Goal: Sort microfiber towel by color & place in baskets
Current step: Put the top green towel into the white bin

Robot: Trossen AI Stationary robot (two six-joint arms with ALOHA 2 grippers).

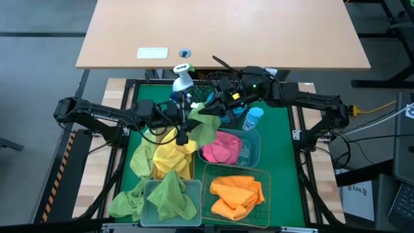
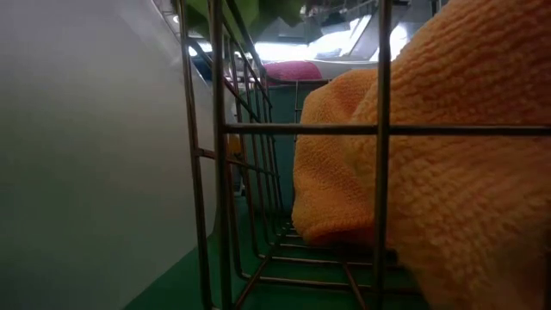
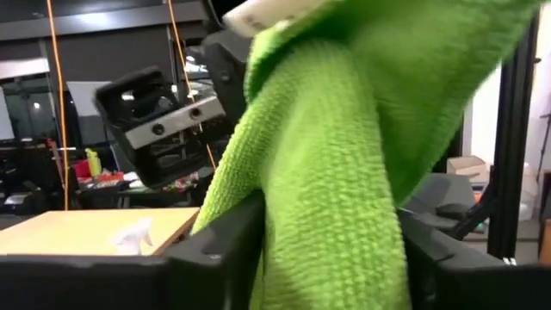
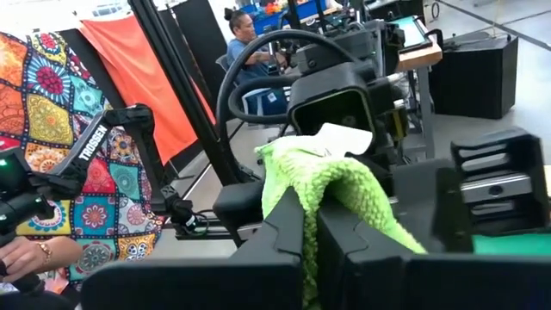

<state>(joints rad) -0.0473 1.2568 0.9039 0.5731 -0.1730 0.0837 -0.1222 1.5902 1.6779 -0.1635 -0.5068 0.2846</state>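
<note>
A green microfiber towel hangs between my two grippers above the middle of the table, over the amber bin and the teal bin. My left gripper comes from the left and is closing on the towel. My right gripper comes from the right and is shut on the same towel, whose white tag shows. Yellow towels fill the amber bin, and a pink towel lies in the teal bin. Green towels sit in the pale-green bin, orange ones in the green wire basket. My left gripper is closing on the green towel's left part between its two fingers; the bunched cloth fills the gap. The towel is lifted clear and rises past the fingers. My right gripper pinches a bunched fold of the towel's far right edge between its shut fingers. The cloth drapes over and beyond them, clear of the table.
A round black wire-mesh basket stands at the far side under my right arm. A spray bottle and a light-blue bottle stand by it. More green and yellow towels spill beside the bins at the near left. The low view shows the orange towel behind basket wires.
</note>
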